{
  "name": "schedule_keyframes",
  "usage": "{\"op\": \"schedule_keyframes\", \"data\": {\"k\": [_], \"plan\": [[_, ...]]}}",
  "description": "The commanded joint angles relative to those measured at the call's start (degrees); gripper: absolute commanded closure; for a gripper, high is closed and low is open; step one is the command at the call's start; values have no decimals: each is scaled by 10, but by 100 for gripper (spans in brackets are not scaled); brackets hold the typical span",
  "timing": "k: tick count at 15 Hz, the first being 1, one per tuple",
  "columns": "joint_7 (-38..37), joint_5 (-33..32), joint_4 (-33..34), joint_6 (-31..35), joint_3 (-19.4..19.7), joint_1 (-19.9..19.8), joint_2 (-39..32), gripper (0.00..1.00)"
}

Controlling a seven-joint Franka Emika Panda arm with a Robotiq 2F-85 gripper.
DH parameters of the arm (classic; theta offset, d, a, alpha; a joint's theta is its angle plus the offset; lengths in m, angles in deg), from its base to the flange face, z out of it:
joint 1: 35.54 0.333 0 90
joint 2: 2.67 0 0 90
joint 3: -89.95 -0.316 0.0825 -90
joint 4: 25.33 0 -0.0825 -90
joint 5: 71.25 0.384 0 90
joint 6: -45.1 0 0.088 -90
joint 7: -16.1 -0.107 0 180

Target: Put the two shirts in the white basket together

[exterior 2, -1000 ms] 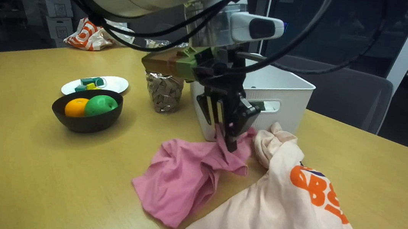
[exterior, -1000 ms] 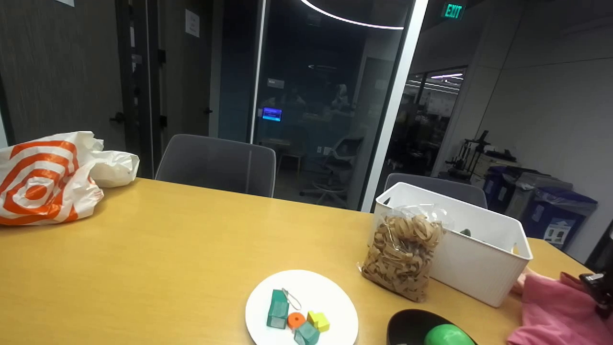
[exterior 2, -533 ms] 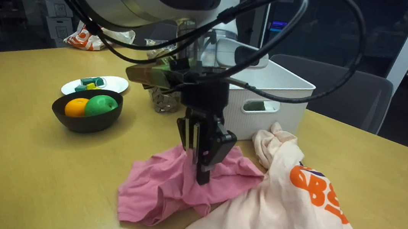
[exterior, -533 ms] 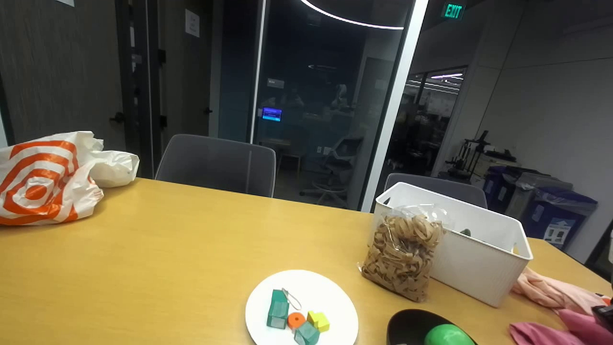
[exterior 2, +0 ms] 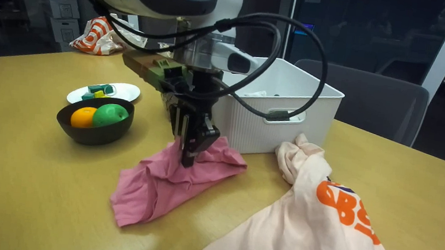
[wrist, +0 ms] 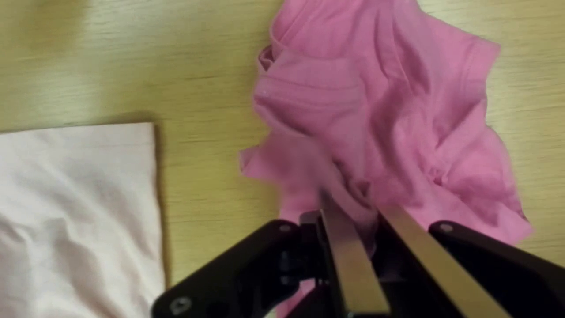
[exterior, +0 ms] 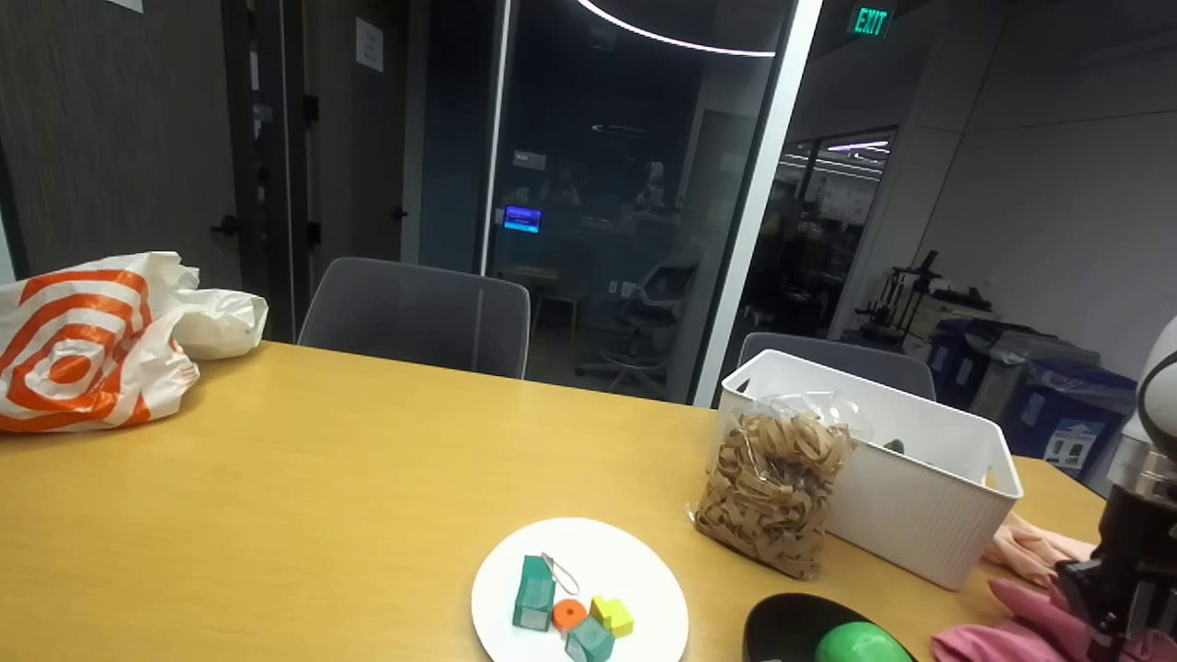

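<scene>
You have the gripper [wrist: 356, 213] nearly closed, and the narrow gap between its jaws is filled by a fold of the magenta-pink shirt [wrist: 397, 145], pinched there. The rest of that shirt is crumpled below and around the jaws; much of it rests on the yellow table [exterior 2: 31, 187]. To your gripper's right in an exterior view, apart from the pink cloth, the pale salmon-pink shirt [exterior 2: 310, 235] lies on the table, its twisted end by the end wall of the white basket [exterior 2: 255, 135]; whether those two touch, you can't tell. That basket stands upright just beyond your gripper there, with both shirts outside it and a small dark green thing [exterior: 895, 447] showing inside. A clear bag of tan strips [exterior: 777, 496] stands beside the basket's long wall, beyond your gripper. Left of the gripper in an exterior view you see the black bowl [exterior 2: 95, 135] holding a round orange thing [exterior 2: 83, 117] and a round green thing [exterior 2: 110, 115], and past it the white plate [exterior 2: 130, 92] bearing small coloured pieces [exterior: 533, 593]. Farthest out from your gripper on the table lies the white-and-orange plastic bag [exterior: 101, 349]
</scene>
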Motion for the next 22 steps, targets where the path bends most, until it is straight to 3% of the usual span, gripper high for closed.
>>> {"op": "schedule_keyframes", "data": {"k": [1, 6, 9, 18, 20, 22], "plan": [[26, 53, 10, -11, -4, 15, -14, 60], [46, 94, 28, -54, 0, 16, -24, 23], [30, 65, 26, -50, -3, 11, -18, 1], [109, 88, -4, -52, -11, 27, -46, 0], [103, 87, -16, -24, -19, 34, -60, 0], [75, 76, -35, 51, -27, 39, -73, 0]]}}
